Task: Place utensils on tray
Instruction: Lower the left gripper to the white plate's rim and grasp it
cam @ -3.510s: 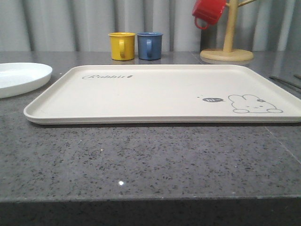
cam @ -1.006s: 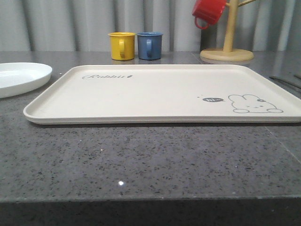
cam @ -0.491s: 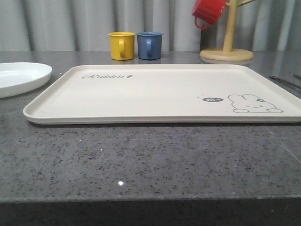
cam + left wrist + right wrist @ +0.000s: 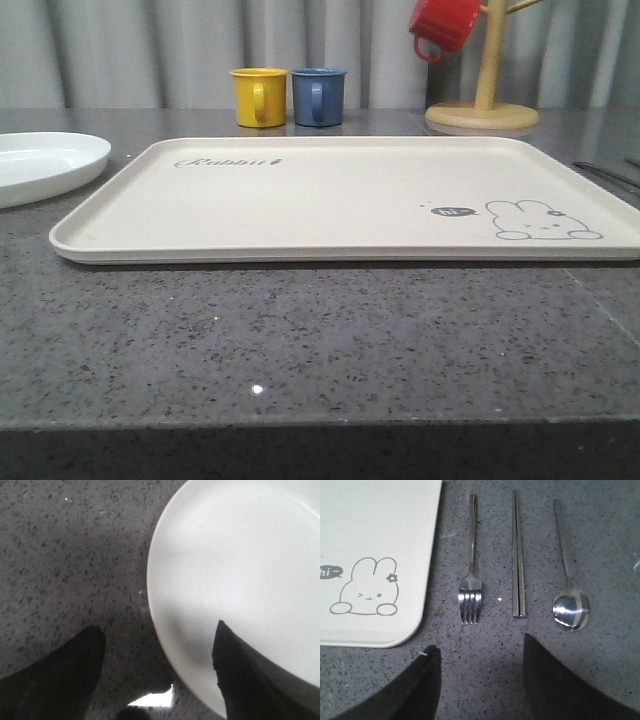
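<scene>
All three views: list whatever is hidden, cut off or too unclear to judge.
- Plate: left wrist view's frame cuts its far side; one finger of the left claw covers part of the rim. The front view's left edge also crops it.
- Tray: mostly outside the right wrist frame.
- Fork, chopsticks, spoon: handle ends near the frame edge; in the front view, thin slivers at the right edge.
- Right claw: fingertips alone visible.

1. A dark speckled stone table (image 4: pixel 320 350) carries everything.
2. On it lie the cream tray (image 4: pixel 340 195), the white plate (image 4: pixel 45 165), yellow mug (image 4: pixel 259 97), blue mug (image 4: pixel 318 96) and wooden mug stand (image 4: pixel 483 115).
3. Beside the tray lie fork (image 4: pixel 471 575), chopsticks (image 4: pixel 518 555) and spoon (image 4: pixel 568 580).
</scene>
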`<state>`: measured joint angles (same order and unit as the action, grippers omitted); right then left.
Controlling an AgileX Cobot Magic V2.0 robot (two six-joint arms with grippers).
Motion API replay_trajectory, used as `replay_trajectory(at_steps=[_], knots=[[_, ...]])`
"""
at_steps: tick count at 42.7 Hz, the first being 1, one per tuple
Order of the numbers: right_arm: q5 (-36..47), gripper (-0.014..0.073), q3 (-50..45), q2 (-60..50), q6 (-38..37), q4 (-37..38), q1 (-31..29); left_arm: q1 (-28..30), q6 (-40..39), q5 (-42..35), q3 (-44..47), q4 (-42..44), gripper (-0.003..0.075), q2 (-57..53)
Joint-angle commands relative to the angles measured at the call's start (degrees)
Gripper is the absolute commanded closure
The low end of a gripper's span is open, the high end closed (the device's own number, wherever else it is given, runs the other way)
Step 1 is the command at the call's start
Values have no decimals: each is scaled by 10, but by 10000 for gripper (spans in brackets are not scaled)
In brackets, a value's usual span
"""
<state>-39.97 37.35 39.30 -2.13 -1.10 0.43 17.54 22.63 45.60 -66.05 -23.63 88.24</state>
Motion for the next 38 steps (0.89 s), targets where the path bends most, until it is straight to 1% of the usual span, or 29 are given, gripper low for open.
replay_trajectory(at_steps=[1, 8, 11, 15, 20, 24, 27, 32, 35, 38], knots=[[34, 190, 19, 2, 3, 3, -1, 3, 20, -27, -36, -60, 259, 17], [34, 190, 19, 2, 3, 3, -1, 3, 27, -39, -49, -74, 267, 52], [34, 190, 19, 2, 3, 3, -1, 3, 29, -43, -49, -80, 300, 60], [34, 190, 19, 2, 3, 3, -1, 3, 29, -39, -49, -81, 391, 65], [34, 190, 19, 2, 3, 3, -1, 3, 29, -39, -49, -81, 556, 71], [34, 190, 19, 2, 3, 3, -1, 3, 29, -35, -49, -81, 674, 71], [34, 190, 19, 2, 3, 3, -1, 3, 29, -35, -49, -82, 740, 71], [34, 190, 19, 2, 3, 3, -1, 3, 29, -18, -53, -87, 741, 68], [34, 190, 19, 2, 3, 3, -1, 1, 32, 9, -68, -106, 741, 64], [34, 190, 19, 2, 3, 3, -1, -5, 68, 43, -88, -135, 741, 57]])
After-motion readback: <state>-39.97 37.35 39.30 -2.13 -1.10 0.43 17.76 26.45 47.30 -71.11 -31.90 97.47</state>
